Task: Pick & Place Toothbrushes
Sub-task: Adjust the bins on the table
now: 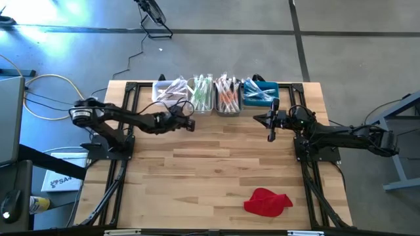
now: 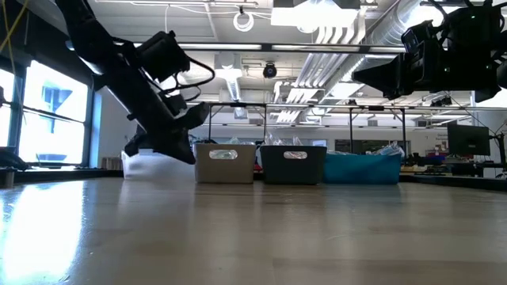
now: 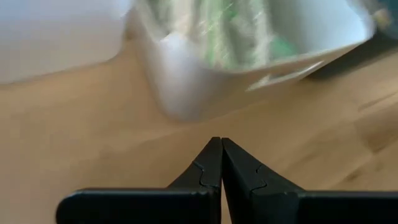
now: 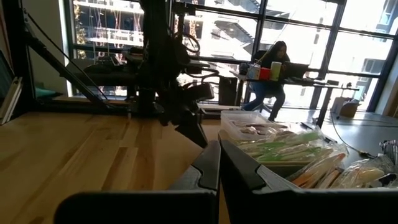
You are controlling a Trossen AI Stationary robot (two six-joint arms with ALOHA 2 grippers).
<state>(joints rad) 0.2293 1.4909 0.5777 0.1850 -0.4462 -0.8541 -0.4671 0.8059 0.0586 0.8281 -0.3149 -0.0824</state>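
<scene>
Both arms hover over the wooden tabletop (image 1: 216,157), each gripper pressed together and holding nothing.

From left: the left gripper (image 1: 191,122) hangs just in front of the white bin (image 1: 168,92) and beige bin (image 1: 203,96), its fingers (image 3: 211,163) meeting at the tips. The toothbrushes (image 1: 228,94) lie wrapped in the four bins along the far edge, through the grey bin (image 1: 228,105) to the blue bin (image 1: 260,94). The right gripper (image 1: 271,136) sits near the blue bin, fingertips touching. A red cloth (image 1: 267,201) lies on the near right part of the tabletop.
</scene>
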